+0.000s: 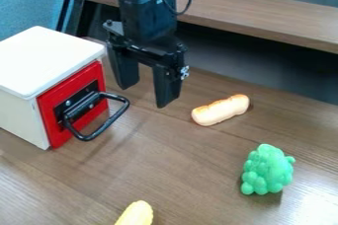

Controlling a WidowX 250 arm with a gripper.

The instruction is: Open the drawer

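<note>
Camera view: the claw point(144, 96), spread wide and empty, is held above the worktop point(178, 169), near the black handle point(109, 123) of the drawer point(86, 77), which is seated shut in the white box point(49, 61). If it is lowered off line, the handle could be knocked or missed; if the drawer binds, the box, seemingly unanchored, could be dragged along.

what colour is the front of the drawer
The drawer front is red, showing best in the camera view.
</note>
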